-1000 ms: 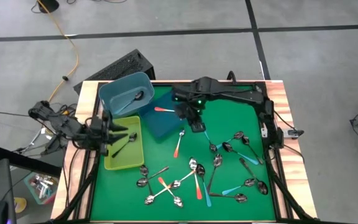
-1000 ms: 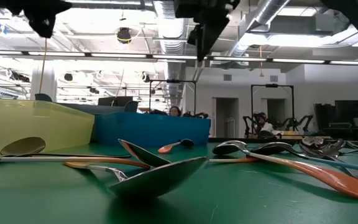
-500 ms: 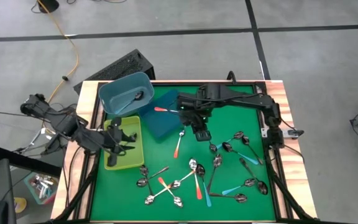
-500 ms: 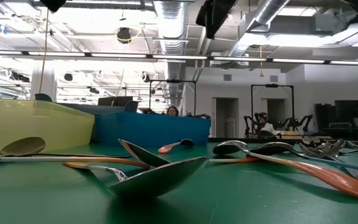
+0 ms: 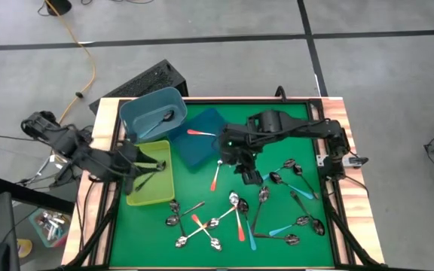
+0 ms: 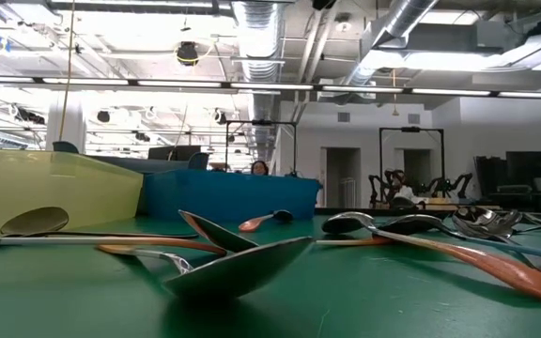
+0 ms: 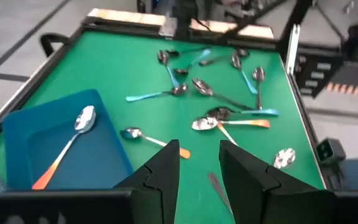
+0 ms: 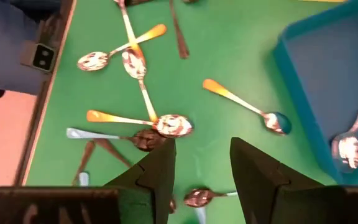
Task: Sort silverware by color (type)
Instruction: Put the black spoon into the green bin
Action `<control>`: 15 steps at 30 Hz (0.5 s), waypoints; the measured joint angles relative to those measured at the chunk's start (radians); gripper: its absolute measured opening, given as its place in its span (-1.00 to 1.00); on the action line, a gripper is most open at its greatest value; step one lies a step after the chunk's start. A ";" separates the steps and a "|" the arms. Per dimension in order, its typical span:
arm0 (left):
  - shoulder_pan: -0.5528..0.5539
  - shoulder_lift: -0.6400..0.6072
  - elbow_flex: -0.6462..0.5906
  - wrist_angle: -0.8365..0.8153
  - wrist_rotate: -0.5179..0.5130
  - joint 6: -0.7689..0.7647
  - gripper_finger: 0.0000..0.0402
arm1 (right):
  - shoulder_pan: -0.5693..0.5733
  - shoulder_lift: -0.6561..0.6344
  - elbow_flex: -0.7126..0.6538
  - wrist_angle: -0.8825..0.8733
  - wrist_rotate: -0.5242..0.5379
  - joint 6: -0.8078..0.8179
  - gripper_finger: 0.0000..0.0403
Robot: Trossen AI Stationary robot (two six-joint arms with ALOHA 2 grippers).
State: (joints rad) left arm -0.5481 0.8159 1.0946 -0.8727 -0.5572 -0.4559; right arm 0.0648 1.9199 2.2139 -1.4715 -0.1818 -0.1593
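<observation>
- The silverware (image 5: 236, 218) lies mostly in a loose heap at the lower centre of the high view, on the green tabletop (image 5: 292, 128). Handles cross at many angles, with no shared direction.
- In the low view the nearest spoon (image 6: 252, 265) lies along the frame's width, its shiny bowl towards the viewer.
- At the lower right of the heap a teal-handled spoon (image 5: 277, 231) lies almost level across the frame, bowl to the right.
- Just above the heap an orange-handled spoon (image 5: 215, 178) lies alone. Its long axis runs nearly up and down the frame, with the bowl at the upper end.
- The right gripper (image 5: 247, 176) hangs just right of that spoon. Its arm reaches in from the right edge of the tabletop, bent at the elbow. Its fingers (image 8: 160, 174) stand apart, with nothing between them.
- At the left, the left gripper (image 5: 148, 166) is over the yellow-green bin (image 5: 138, 200). Its fingers (image 7: 166, 174) are apart and clamp nothing. It partly hides the dark spoon in the bin.
- Above centre, the blue tray (image 5: 206, 150) holds one orange-handled spoon (image 5: 199, 132), lying almost level with its handle pointing left.
- Farthest, at the upper left, the teal bin (image 5: 138, 113) holds one dark spoon (image 5: 160, 120), lying on a slant.
</observation>
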 joint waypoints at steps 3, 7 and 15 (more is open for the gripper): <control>-0.032 -0.075 -0.043 0.009 -0.075 -0.045 -0.50 | 0.024 -0.002 -0.001 0.012 0.000 0.006 -0.19; -0.046 -0.122 -0.087 0.016 -0.143 -0.059 -0.50 | 0.035 -0.004 -0.001 0.063 0.002 -0.022 -0.19; -0.048 -0.120 -0.144 0.017 -0.139 -0.046 -0.50 | 0.006 -0.002 -0.001 0.140 0.002 -0.040 -0.19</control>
State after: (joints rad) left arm -0.5960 0.6957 0.9503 -0.8552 -0.6964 -0.5020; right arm 0.0705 1.9175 2.2131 -1.3316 -0.1799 -0.1997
